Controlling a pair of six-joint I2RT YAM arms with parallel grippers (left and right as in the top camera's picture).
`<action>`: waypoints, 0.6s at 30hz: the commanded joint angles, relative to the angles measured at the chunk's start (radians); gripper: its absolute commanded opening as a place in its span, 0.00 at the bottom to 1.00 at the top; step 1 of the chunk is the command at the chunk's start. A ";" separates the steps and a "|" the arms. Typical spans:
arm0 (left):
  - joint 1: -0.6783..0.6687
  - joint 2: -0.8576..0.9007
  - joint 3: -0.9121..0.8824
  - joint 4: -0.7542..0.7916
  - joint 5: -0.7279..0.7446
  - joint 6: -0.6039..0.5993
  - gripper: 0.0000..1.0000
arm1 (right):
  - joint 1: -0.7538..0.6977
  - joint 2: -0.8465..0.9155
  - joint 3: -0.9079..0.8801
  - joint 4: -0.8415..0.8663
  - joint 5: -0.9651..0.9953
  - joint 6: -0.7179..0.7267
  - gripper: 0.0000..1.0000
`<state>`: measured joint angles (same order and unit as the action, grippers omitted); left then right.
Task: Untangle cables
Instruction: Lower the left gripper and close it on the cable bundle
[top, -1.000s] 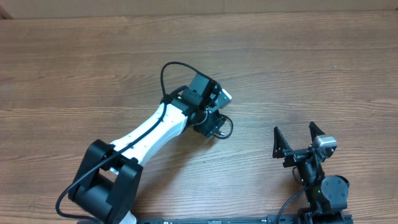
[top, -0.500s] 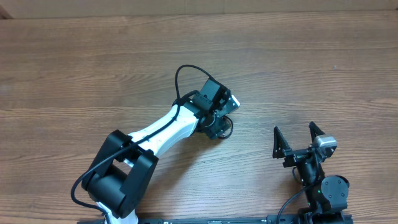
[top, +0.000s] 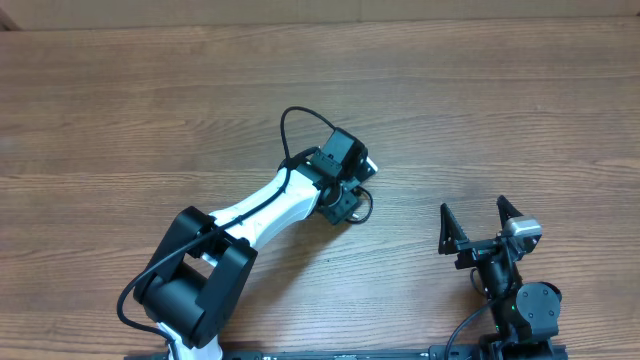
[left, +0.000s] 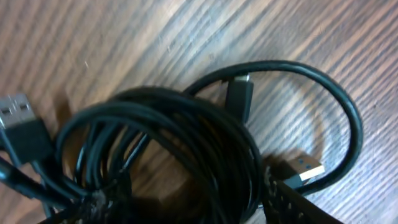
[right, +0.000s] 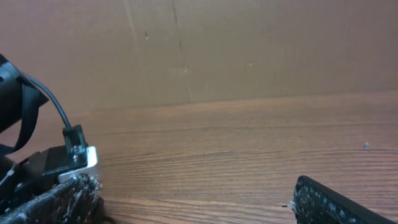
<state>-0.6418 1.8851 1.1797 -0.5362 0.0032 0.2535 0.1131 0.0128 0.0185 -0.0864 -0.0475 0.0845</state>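
Observation:
The cables (left: 186, 124) are a knotted bundle of thin black cords filling the left wrist view. A USB plug (left: 22, 127) lies at the left, a small plug (left: 239, 96) in the middle and a silver-tipped plug (left: 305, 169) at the right. In the overhead view only a small loop of the cables (top: 364, 207) shows beside my left gripper (top: 342, 205). My left gripper (left: 186, 214) is down on the bundle with a finger on each side of it. My right gripper (top: 480, 222) is open and empty near the front right; in its wrist view (right: 193, 208) nothing lies between the fingers.
The wooden table (top: 500, 110) runs back to a cardboard wall (right: 249, 50). The left arm's own thick black wire (top: 295, 125) arches above its wrist. The left arm's wrist (right: 56, 162) shows at the left of the right wrist view.
The left arm swung its elbow and base round and its wrist shifted a little right, then slightly back. The cable loop stayed beside the gripper. The right arm has not moved.

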 joint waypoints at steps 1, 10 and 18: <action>-0.007 0.019 0.018 -0.026 -0.007 -0.021 0.66 | 0.006 -0.010 -0.011 0.005 0.005 -0.004 1.00; -0.010 0.019 0.018 -0.032 0.020 -0.022 0.63 | 0.006 -0.010 -0.011 0.005 0.005 -0.004 1.00; -0.030 0.019 0.018 -0.101 0.069 -0.010 0.66 | 0.006 -0.010 -0.011 0.005 0.005 -0.004 1.00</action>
<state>-0.6601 1.8854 1.1816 -0.6292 0.0257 0.2417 0.1131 0.0128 0.0185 -0.0868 -0.0479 0.0849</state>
